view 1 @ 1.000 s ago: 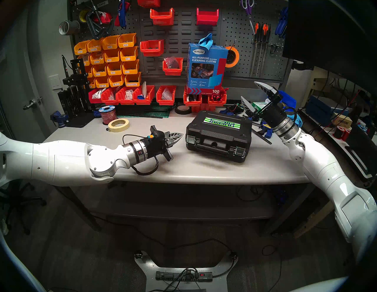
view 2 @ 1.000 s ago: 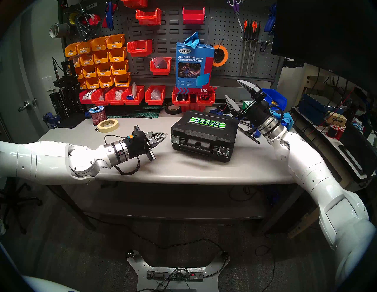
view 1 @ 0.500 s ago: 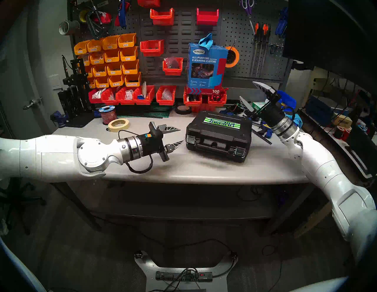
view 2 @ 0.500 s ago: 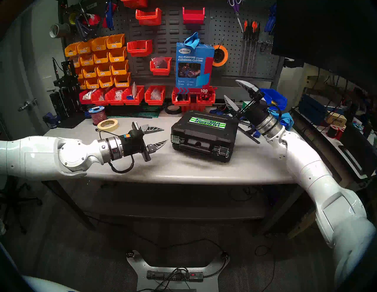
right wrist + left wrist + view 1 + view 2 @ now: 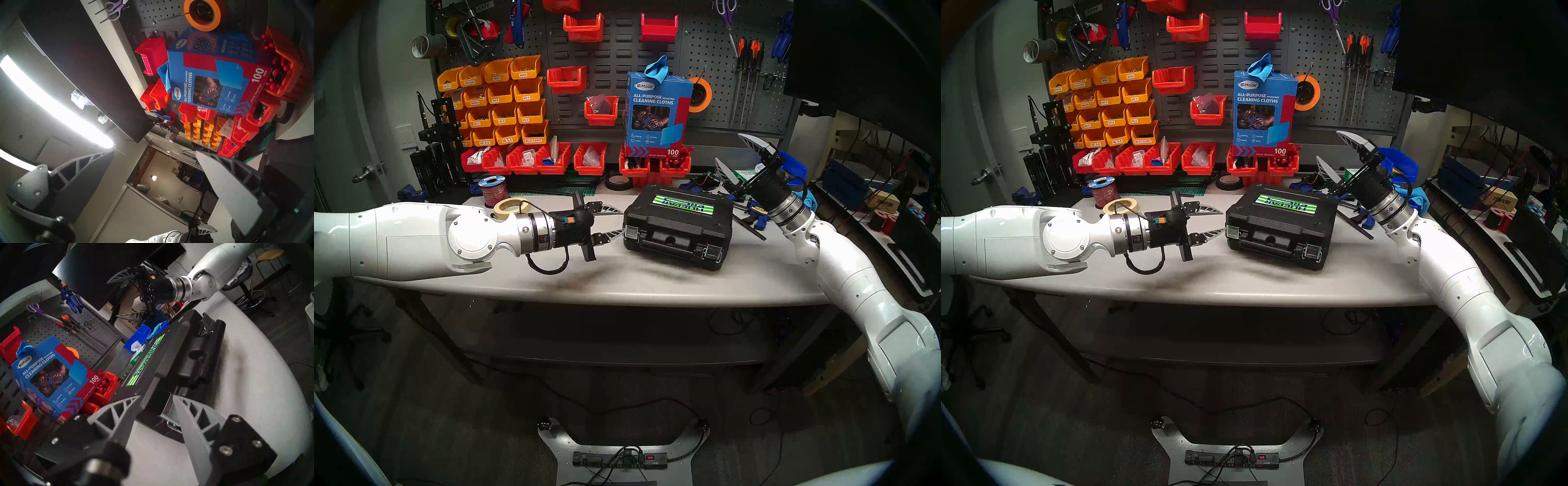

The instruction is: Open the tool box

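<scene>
Masking tape roll (image 5: 510, 207) and red wire spool (image 5: 495, 191) lie on the surface (image 5: 653, 281). Cleaning-cloths box (image 5: 656, 112) stands on red bins (image 5: 653, 166).

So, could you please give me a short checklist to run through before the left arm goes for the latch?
1. Left gripper open: ok.
2. Left gripper lined up with the left latch: ok, its lower finger is near it; contact cannot tell.
3. Tool box lid closed, flat on the table: ok.
4. Right latch fastened: cannot tell.
5. Right gripper open and off the tool box: ok.
</scene>
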`<action>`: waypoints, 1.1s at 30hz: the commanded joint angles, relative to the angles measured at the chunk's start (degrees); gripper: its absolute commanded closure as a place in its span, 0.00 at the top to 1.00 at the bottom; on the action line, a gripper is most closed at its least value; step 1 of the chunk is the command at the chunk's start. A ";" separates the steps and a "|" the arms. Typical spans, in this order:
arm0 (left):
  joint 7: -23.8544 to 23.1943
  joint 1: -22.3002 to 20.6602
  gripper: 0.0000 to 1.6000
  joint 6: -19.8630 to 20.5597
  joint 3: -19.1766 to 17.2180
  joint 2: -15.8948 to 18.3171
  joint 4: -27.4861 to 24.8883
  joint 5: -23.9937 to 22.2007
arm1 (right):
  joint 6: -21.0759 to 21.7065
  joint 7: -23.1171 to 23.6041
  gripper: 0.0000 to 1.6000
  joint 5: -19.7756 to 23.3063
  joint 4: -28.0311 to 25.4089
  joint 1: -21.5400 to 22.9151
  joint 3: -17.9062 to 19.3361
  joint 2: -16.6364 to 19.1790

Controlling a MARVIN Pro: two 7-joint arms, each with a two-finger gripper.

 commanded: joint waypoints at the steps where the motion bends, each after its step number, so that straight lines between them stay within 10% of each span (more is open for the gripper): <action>1: -3.19 -2.53 0.51 0.64 -0.72 -2.12 0.90 1.23 | -0.94 0.26 1.00 0.88 -1.14 -0.72 1.07 1.16; 33: -4.95 -0.50 0.45 1.00 -2.41 -9.12 7.66 3.41 | -0.92 -0.18 1.00 1.80 1.82 0.80 0.56 0.71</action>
